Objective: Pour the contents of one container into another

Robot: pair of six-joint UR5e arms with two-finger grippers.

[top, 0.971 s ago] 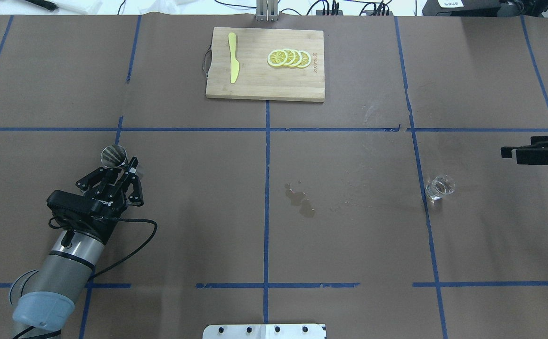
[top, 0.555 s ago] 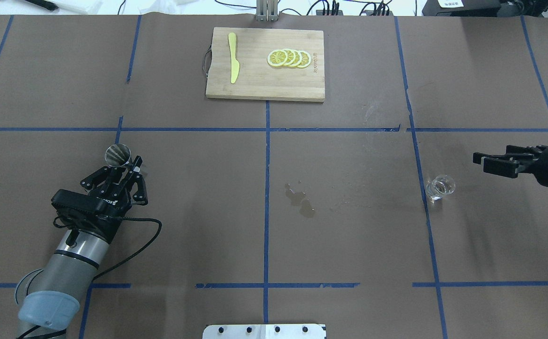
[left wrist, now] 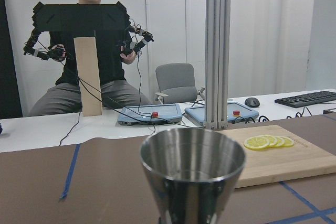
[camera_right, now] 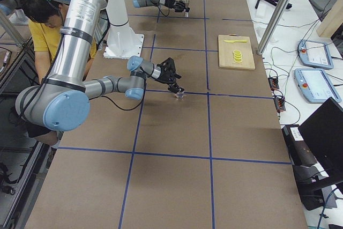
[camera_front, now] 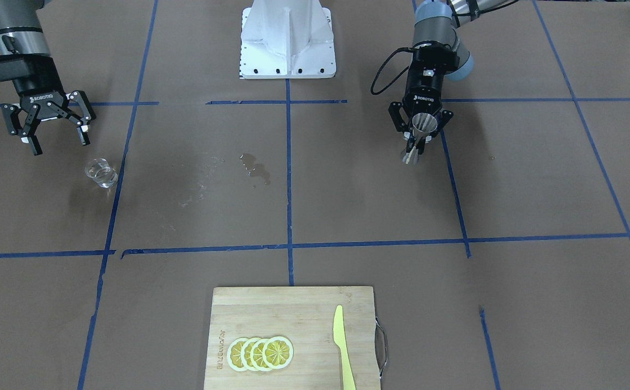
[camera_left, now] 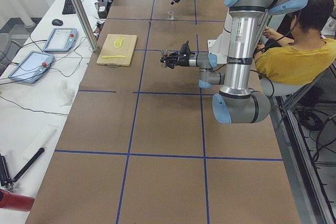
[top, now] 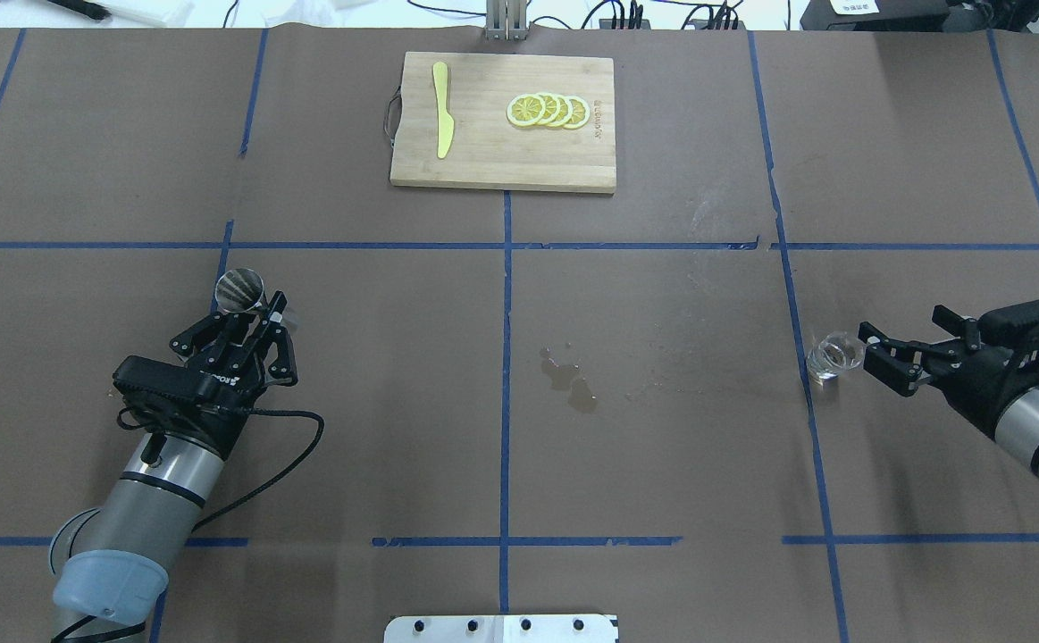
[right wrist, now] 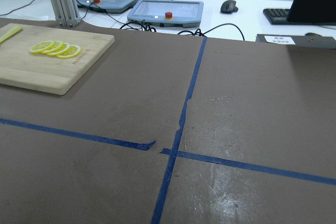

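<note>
The glass cup (top: 834, 354) stood upright on the table (top: 662, 446), just beside a blue tape line (top: 796, 295) on the robot's right side, its long axis vertical. The right gripper (top: 869, 353) was by far the nearer tool. Its jaws were spread wide and empty, pointing at a slant toward the cup, which lay below the fingertips and off to one side, toward the table's middle. From overhead the tips looked just beside the cup's wall. The front-facing view, however, showed the gripper (camera_front: 59, 142) apart from the cup (camera_front: 101, 173), and higher, so the fingers were not yet at cup level. Well apart, across the table, the left gripper (top: 255, 314) was clamped on the steel jigger (top: 240, 288), mouth upward. In my judgement the grasp depended on the open jaws straddling the cup.
</note>
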